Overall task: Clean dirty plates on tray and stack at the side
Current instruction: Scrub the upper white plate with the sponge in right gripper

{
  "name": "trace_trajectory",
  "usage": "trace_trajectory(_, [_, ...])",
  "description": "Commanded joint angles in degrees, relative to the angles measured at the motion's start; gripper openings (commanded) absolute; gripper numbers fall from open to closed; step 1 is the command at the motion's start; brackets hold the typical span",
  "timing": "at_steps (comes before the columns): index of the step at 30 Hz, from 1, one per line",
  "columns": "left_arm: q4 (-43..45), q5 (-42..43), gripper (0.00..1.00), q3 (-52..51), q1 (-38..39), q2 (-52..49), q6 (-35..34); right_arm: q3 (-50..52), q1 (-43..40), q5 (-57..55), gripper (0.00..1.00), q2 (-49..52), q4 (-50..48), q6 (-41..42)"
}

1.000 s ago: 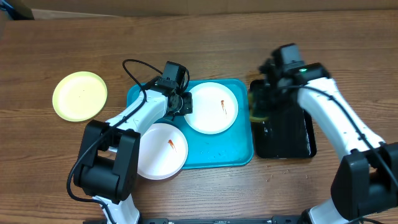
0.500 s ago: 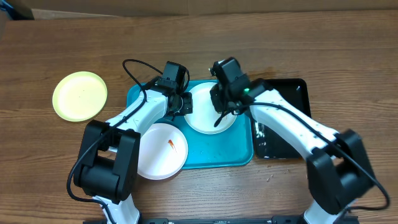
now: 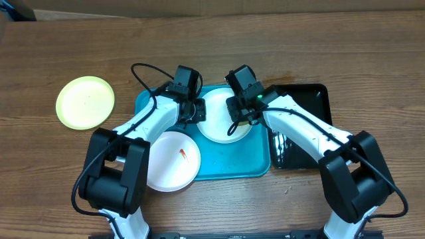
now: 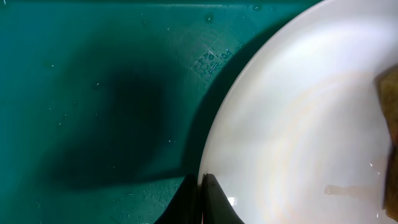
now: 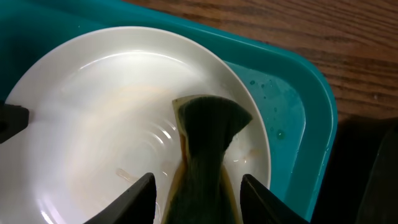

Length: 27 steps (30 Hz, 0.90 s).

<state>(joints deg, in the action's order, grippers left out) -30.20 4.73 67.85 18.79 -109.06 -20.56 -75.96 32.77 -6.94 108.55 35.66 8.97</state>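
Sitting well off to the left on the bare wood, the pale yellow-green plate [image 3: 85, 101] shows no smear that I can make out, so I take it as the one finished and the start of the stack. Next comes the left gripper [image 3: 196, 111], pinched nearly closed on the left rim of the far white plate [image 3: 216, 129], steadying it on the tray [image 3: 246, 162]. The left wrist view shows its dark fingertips [image 4: 211, 205] right at that rim. In front of it, the near white plate [image 3: 169, 166] hangs over the tray's front-left edge and carries an orange-red smear, not yet wiped. Over the far white plate, the right gripper [image 3: 240, 118] is open around a sponge [image 5: 208, 134] lying on the plate's right side. Only a faint pale streak shows there, so that wipe looks close to done. Rightmost lies the black tray [image 3: 309, 99]. By my reckoning one plate is clean, one is under the sponge, one remains, and most of the stacking is yet to do
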Motion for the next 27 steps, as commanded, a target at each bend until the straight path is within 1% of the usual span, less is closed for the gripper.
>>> trace_trajectory(1, [-0.4,-0.2,0.04,-0.2,0.4,-1.2,0.7,-0.2,-0.3,-0.8,0.46,1.4,-0.1,0.2])
trace_trajectory(8, [-0.4,-0.2,0.05,-0.2,0.4,-1.2,0.7,-0.2,-0.3,-1.5,0.45,5.4,-0.8,0.2])
trace_trajectory(9, [-0.4,-0.2,0.04,-0.2,0.4,-1.2,0.7,-0.2,-0.3,-2.7,0.36,5.9,-0.8,0.3])
trace_trajectory(11, [-0.4,-0.2,0.04,-0.2,0.4,-1.2,0.7,-0.2,-0.3,-4.3,0.13,6.8,-0.4,1.9])
trace_trajectory(12, [-0.4,-0.2,0.04,-0.2,0.4,-1.2,0.7,-0.2,-0.3,-4.4,0.05,7.1,-0.1,2.8])
trace_trajectory(13, [-0.4,-0.2,0.04,-0.2,0.4,-1.2,0.7,-0.2,-0.3,-4.3,0.04,7.3,0.3,3.8])
trace_trajectory(17, [-0.4,-0.2,0.04,-0.2,0.4,-1.2,0.7,-0.2,-0.3,-0.1,0.04,8.1,2.1,7.8])
trace_trajectory(21, [-0.4,-0.2,0.04,-0.2,0.4,-1.2,0.7,-0.2,-0.3,8.1,0.04,9.4,1.9,7.8])
trace_trajectory(27, [-0.4,-0.2,0.04,-0.2,0.4,-1.2,0.7,-0.2,-0.3,16.1,0.04,11.6,-0.2,7.8])
